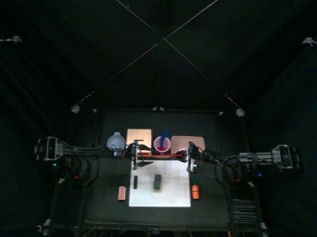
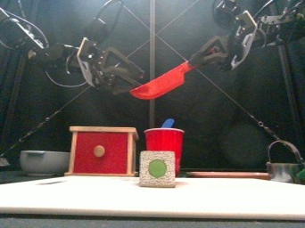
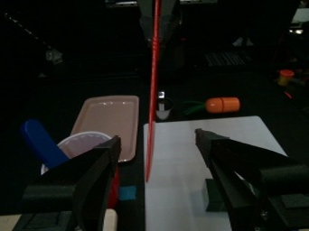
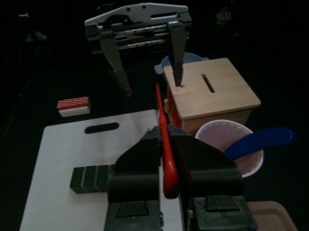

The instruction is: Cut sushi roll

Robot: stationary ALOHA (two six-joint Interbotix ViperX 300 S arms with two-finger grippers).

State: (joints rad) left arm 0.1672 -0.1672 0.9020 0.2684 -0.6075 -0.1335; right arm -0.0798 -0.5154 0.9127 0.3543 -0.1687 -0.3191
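While lying lower left in right wrist view, sushi roll (image 4: 96,179), short dark block, is resting on white rectangular cutting board (image 4: 72,149). Right gripper (image 4: 173,177) is clamping red plastic knife (image 2: 160,84), flat blade hanging mid-air at centre of front view. Left gripper (image 3: 158,147), jaws spread wide, is holding nothing. Red plastic cup (image 2: 165,149) and wooden box (image 2: 103,150) are standing behind.

Black table (image 1: 93,205) under white cutting board (image 1: 161,185)
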